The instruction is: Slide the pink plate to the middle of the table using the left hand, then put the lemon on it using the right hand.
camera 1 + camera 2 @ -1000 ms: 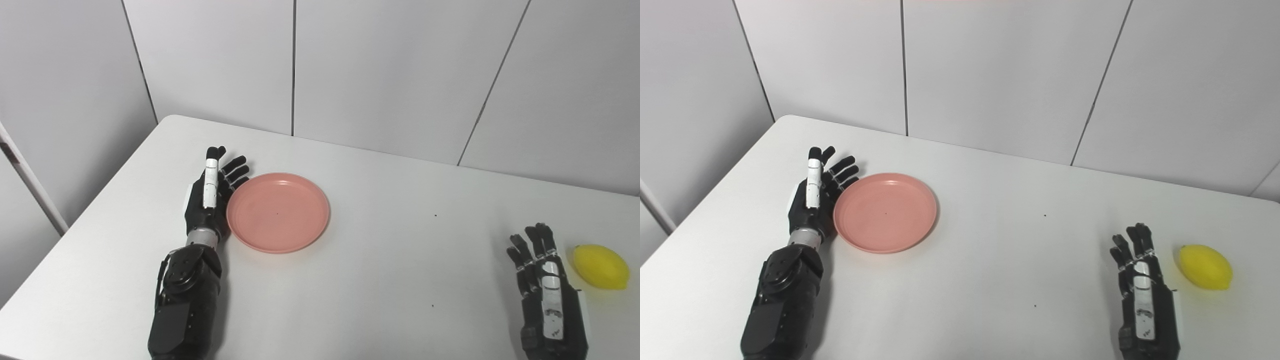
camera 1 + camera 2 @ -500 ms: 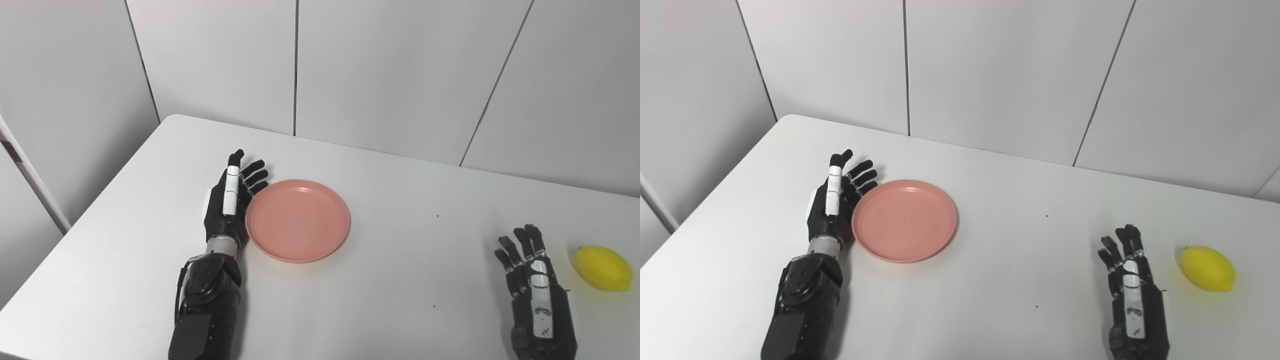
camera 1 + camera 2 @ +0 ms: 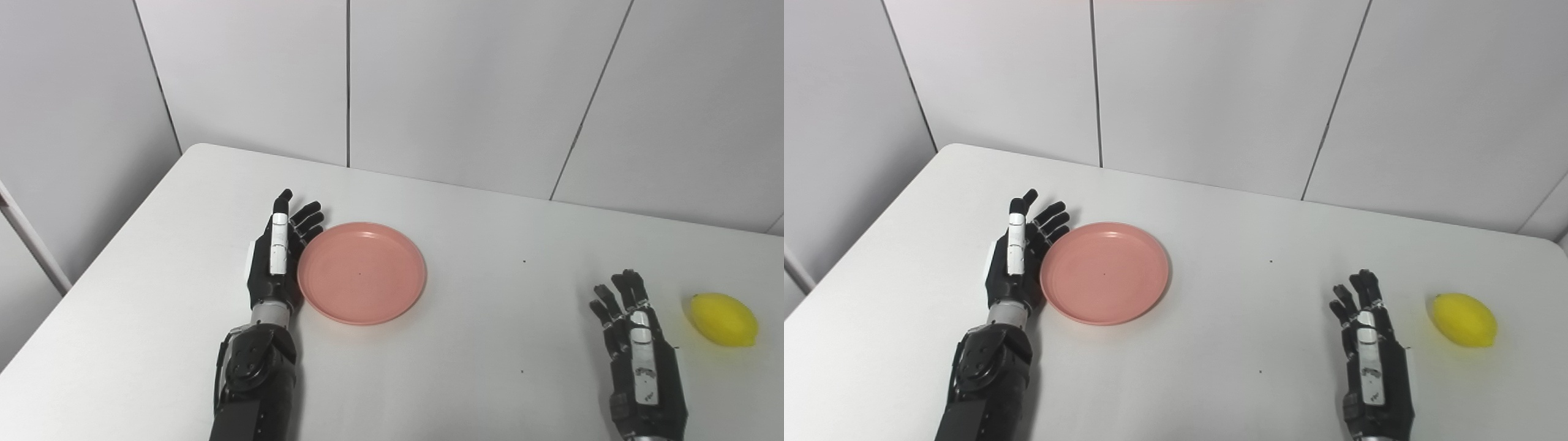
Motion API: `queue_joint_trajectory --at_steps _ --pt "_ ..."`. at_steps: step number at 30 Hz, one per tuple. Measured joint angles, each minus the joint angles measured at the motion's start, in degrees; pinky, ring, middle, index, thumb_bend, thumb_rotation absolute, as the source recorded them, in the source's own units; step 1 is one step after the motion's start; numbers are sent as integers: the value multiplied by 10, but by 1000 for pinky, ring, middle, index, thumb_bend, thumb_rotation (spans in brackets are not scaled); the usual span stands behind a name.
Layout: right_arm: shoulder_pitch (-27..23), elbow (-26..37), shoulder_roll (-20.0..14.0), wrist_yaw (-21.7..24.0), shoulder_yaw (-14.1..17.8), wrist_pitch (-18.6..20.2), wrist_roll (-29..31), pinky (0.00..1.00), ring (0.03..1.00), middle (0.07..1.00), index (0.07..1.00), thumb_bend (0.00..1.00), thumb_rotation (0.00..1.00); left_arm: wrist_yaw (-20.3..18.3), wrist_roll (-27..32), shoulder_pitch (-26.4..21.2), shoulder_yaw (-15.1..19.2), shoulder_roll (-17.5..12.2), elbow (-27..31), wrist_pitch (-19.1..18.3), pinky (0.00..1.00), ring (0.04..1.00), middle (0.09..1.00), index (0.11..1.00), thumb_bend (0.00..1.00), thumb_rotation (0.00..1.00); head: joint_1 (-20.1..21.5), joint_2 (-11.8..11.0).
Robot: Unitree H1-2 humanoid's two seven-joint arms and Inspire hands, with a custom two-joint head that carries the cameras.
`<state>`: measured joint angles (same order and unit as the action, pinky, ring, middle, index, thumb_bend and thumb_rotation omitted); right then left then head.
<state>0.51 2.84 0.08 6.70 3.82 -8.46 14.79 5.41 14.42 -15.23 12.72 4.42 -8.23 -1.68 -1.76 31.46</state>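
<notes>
The pink plate lies flat on the white table, left of centre. My left hand stands on edge along the plate's left rim, open, fingers stretched straight and palm against the rim. A yellow lemon rests near the table's right edge. Left of the lemon, a short gap away, my right hand is open with its fingers spread, holding nothing.
Grey wall panels rise behind the table's far edge. A few small dark specks dot the tabletop between the plate and the right hand.
The left hand has pushed the plate rightward over the table. The view has also shifted a little. The right hand stays beside the lemon, which lies unmoved.
</notes>
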Motion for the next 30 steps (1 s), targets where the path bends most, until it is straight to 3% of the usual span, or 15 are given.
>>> queue_joint_trajectory --at_steps 8,20,30 --pt "1 2 11 -9 -9 0 -7 883 863 920 904 706 733 2 -1 4 -8 7 7 -1 829 786 761 912 767 834 33 8" --pt "4 13 26 -22 -24 9 -21 890 864 921 900 716 713 4 -23 9 -52 31 16 -16 890 839 798 907 774 839 50 16" --pt "6 18 29 -28 -34 16 -26 903 872 933 917 717 699 4 -28 20 -65 34 27 -15 909 841 812 907 787 808 58 19"
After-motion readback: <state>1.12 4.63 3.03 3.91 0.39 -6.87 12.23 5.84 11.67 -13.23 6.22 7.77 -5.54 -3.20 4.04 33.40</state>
